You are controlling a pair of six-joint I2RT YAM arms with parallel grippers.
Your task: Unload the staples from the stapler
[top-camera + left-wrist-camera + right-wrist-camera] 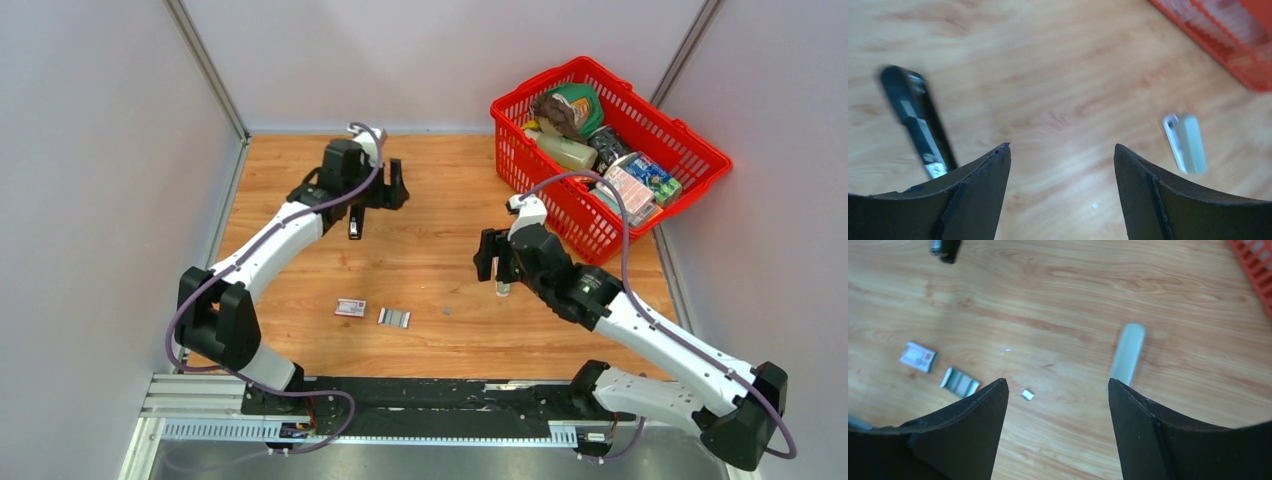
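Observation:
The black stapler (pixel 355 226) lies on the wooden table just below my left gripper (pixel 388 188). In the left wrist view the stapler (pixel 918 125) sits left of the open, empty left gripper (pixel 1062 150), partly hidden behind the left finger. A ribbed strip of staples (pixel 394 318) lies near the table's front, with a tiny bit (pixel 447 310) to its right. My right gripper (pixel 497 256) hovers at centre right. In its own view the right gripper (pixel 1058 385) is open and empty above the table, with the staples strip (pixel 960 382) and the small bit (pixel 1027 395) to its left.
A small red-and-white box (pixel 350 308) lies beside the strip. A pale grey oblong object (pixel 503 290) rests under the right gripper. A red basket (pixel 520 150) full of items stands at the back right. Grey walls close in both sides.

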